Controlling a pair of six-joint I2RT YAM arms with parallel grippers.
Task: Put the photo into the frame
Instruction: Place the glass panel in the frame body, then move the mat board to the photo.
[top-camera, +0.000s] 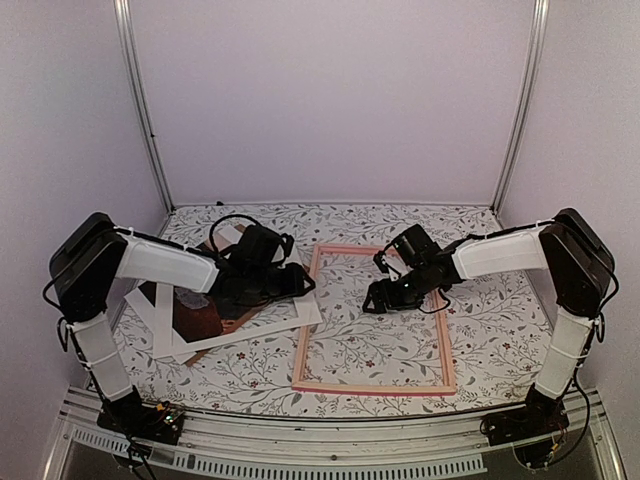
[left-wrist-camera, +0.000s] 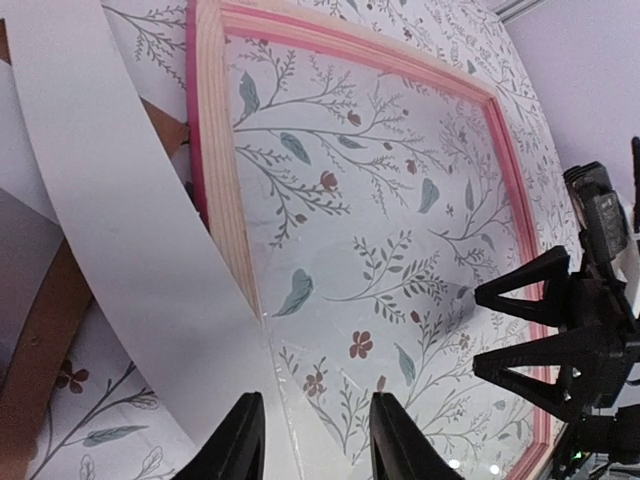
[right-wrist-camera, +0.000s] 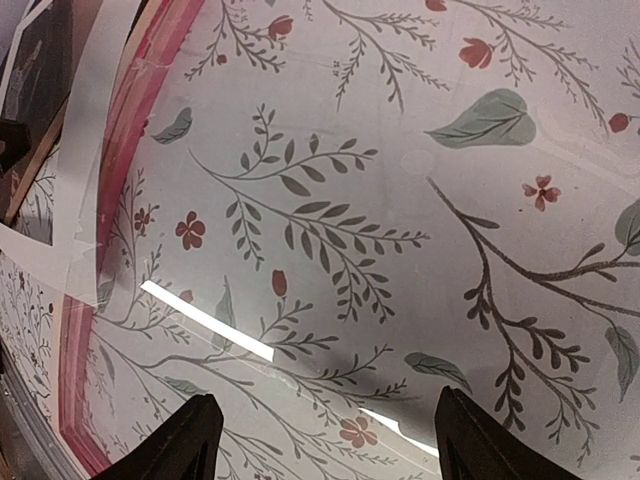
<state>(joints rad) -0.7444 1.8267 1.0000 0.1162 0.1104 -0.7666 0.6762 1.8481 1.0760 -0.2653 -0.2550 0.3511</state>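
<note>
Two tools released, both empty: left tool (left-wrist-camera: 315, 400) half-spread, right tool (right-wrist-camera: 328, 400) wide. The frame (top-camera: 370, 389) lies beneath right tool, just ahead of left. The photo (top-camera: 197, 312) sits left of left tool, outside frame.

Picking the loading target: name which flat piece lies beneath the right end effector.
The pink wooden frame: the right end effector hangs over its open middle, while the white mat board and dark photo lie off to its left.
</note>
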